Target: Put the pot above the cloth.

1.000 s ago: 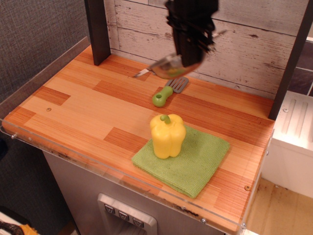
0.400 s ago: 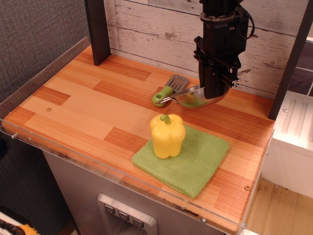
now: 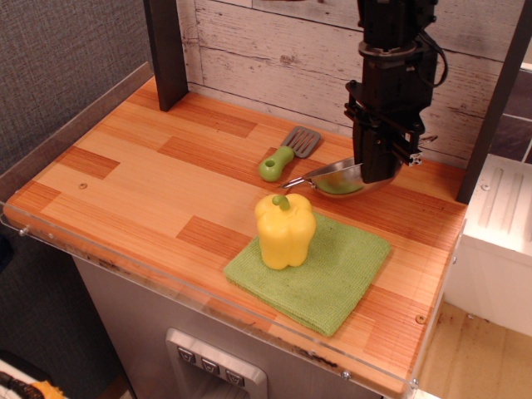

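The shiny steel pot (image 3: 337, 179) hangs tilted just above the wooden table, behind the cloth's far edge. My black gripper (image 3: 378, 169) comes down from above and is shut on the pot's right rim. One wire loop handle sticks out to the left. The light-green cloth (image 3: 320, 270) lies flat at the front right of the table. A yellow pepper (image 3: 285, 230) stands upright on its left part. The pot is apart from the cloth and the pepper.
A grey spatula with a green handle (image 3: 285, 155) lies left of the pot. A white plank wall (image 3: 274, 50) closes the back. Dark posts stand at the back left (image 3: 165, 50) and right (image 3: 490, 116). The table's front edge (image 3: 208, 303) has a clear plastic lip.
My gripper has carried the pot from the back middle to the right and down, toward the cloth's far side. The pepper, cloth and spatula have not moved.
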{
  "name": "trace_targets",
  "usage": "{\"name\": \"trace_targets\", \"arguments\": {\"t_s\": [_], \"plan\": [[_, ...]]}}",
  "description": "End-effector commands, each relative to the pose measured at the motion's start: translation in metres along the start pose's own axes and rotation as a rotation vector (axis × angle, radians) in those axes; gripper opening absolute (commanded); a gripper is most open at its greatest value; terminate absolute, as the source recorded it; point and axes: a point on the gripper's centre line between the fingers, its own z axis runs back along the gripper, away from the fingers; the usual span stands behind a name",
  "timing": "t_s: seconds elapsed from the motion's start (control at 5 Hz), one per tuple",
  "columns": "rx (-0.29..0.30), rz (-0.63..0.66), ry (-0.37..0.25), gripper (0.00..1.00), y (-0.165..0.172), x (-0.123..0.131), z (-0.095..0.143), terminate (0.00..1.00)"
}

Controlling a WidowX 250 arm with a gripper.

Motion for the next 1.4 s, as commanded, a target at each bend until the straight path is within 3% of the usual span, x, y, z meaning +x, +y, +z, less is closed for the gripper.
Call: {"name": "trace_targets", "arguments": {"t_s": [0.0, 0.2, 0.6, 0.8, 1.0, 1.2], "plan": [[0.015, -0.021, -0.011, 0.00, -0.008, 0.002, 0.005, 0.00], [0.021, -0.018, 0.007, 1.00, -0.009, 0.001, 0.006, 0.00], [0.027, 0.064, 0.043, 1.00, -0.013, -0.005, 0.008, 0.00], [0.049, 0.112, 0.023, 1.00, -0.013, -0.011, 0.021, 0.00], [0.093, 0.266, -0.042, 1.00, -0.003, -0.033, 0.054, 0.00], [0.153, 0.466, -0.081, 1.00, 0.015, -0.074, 0.084, 0.00]]}}
